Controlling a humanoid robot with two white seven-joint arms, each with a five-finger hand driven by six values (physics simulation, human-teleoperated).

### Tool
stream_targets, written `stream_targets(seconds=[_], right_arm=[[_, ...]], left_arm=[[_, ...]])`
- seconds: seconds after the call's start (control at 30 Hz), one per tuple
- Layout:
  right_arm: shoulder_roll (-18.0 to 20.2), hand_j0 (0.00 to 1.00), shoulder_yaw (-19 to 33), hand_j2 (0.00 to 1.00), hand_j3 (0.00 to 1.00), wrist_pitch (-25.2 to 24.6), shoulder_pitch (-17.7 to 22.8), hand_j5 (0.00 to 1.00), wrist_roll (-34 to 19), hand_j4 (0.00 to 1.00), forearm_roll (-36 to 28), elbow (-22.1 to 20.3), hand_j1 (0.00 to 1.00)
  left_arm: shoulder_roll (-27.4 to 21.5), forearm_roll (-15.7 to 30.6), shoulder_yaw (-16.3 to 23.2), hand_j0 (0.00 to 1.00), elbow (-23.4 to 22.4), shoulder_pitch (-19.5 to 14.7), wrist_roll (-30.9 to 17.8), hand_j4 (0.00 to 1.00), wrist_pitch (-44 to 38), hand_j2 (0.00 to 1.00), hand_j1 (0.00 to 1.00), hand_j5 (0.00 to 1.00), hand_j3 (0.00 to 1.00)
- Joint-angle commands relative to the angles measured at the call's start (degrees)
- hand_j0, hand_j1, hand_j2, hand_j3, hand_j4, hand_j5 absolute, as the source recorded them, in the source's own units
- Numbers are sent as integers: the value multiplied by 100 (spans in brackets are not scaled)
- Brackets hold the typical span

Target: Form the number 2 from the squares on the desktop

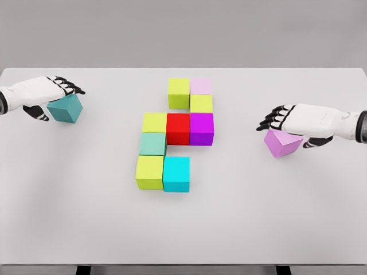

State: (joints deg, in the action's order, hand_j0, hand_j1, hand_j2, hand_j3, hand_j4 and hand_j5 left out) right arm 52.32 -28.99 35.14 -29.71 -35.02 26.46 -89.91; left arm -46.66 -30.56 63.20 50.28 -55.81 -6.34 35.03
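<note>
Several coloured cubes form a stepped shape mid-table: a yellow-green cube (179, 93) and pale pink cube (200, 86) on top, a yellow cube (201, 103) below, then a yellow cube (154, 122), red cube (178, 128) and magenta cube (202, 129). Lower down sit a mint cube (152, 144), a yellow-green cube (149, 172) and a cyan cube (176, 173). At far left my left hand (53, 97) is open over a teal cube (65, 109). Over on the right, my right hand (289, 126) is open over a tilted violet cube (282, 142).
The white table (241, 229) runs nearly the full width of the view, with its front edge near the bottom and a grey wall behind it.
</note>
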Motion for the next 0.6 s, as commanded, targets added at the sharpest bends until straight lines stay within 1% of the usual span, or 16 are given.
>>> stream_targets(seconds=[0.0, 0.07, 0.17, 0.37, 0.47, 0.57], right_arm=[[-56, 98, -10, 98, 98, -14, 0, 98, 2, 98, 61, 79, 98], [-82, 98, -10, 98, 98, -14, -9, 98, 2, 98, 70, 158, 98], [-108, 98, -10, 98, 98, -14, -26, 98, 2, 98, 78, 185, 98], [-179, 98, -19, 98, 98, -14, -61, 98, 2, 98, 175, 343, 98], [-249, 98, -221, 98, 98, -14, -176, 98, 2, 98, 193, 492, 98], [-258, 98, -291, 98, 98, -14, -228, 98, 2, 98, 193, 563, 98]], left_arm=[[26, 32, -9, 100, -1, 0, -78, 100, -3, 100, 100, 100, 100], [43, 32, -9, 100, -1, 0, -78, 100, -3, 100, 100, 100, 100], [105, -100, -9, 100, -133, -53, -104, 100, -3, 100, 100, 100, 100], [157, -108, -9, 100, -159, -62, -104, 100, -3, 100, 100, 100, 100], [157, -108, -18, 100, -159, -62, -104, 100, -3, 100, 100, 100, 100], [157, -108, -18, 100, -159, -70, -104, 100, -3, 100, 100, 100, 100]])
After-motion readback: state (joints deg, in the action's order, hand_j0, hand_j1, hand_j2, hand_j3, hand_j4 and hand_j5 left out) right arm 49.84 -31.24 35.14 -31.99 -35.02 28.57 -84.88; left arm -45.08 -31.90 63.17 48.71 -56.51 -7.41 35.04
